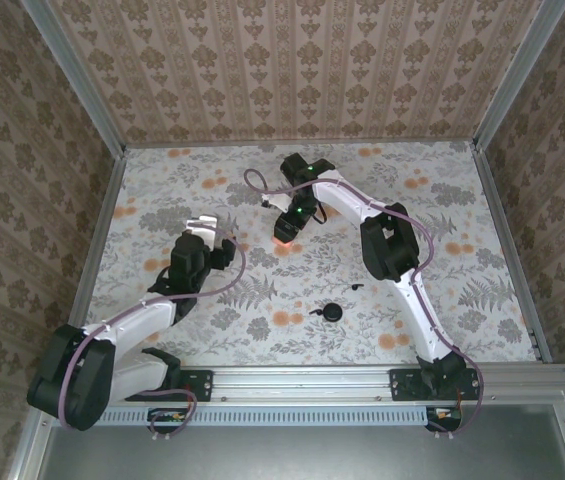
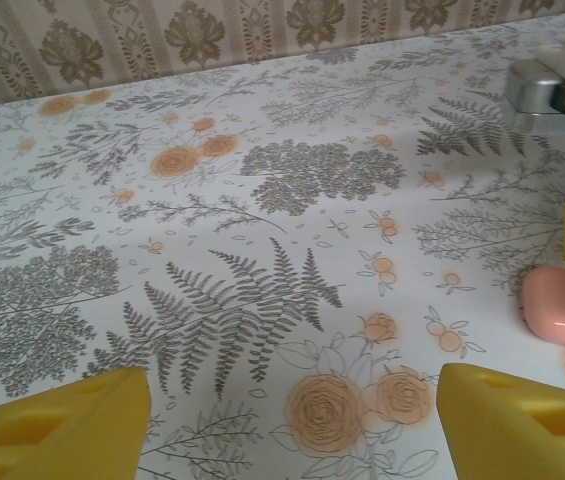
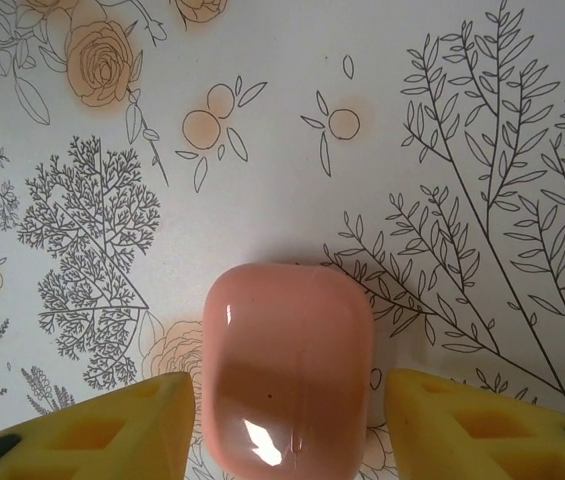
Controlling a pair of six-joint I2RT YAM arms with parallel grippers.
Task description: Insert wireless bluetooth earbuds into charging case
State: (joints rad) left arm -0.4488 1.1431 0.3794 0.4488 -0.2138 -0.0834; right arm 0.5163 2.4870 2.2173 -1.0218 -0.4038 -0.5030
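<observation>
- Jaws of the right gripper (image 3: 287,388) are spread wide, with one yellow finger (image 3: 112,430) on each side of the salmon-pink charging case (image 3: 287,375).
- The case lies flat on the flowered table (image 3: 462,120) with its lid shut, centred in the gap. The fingertips sit close beside its flanks and are not clamped on it.
- Jaws of the left gripper (image 2: 292,400) are also parted, with bare floral table between the two yellow fingers (image 2: 62,430).
- From the left jaws, the pink case is ahead and off to the right, outside the gap.
- In the top view, a tiny black earbud (image 1: 314,314) lies just beside a round black case (image 1: 334,312), and a second black earbud (image 1: 356,287) is near it. Both are too small to show any detail.
- These black pieces lie well apart from both pairs of jaws, on the base side of the right gripper.
</observation>
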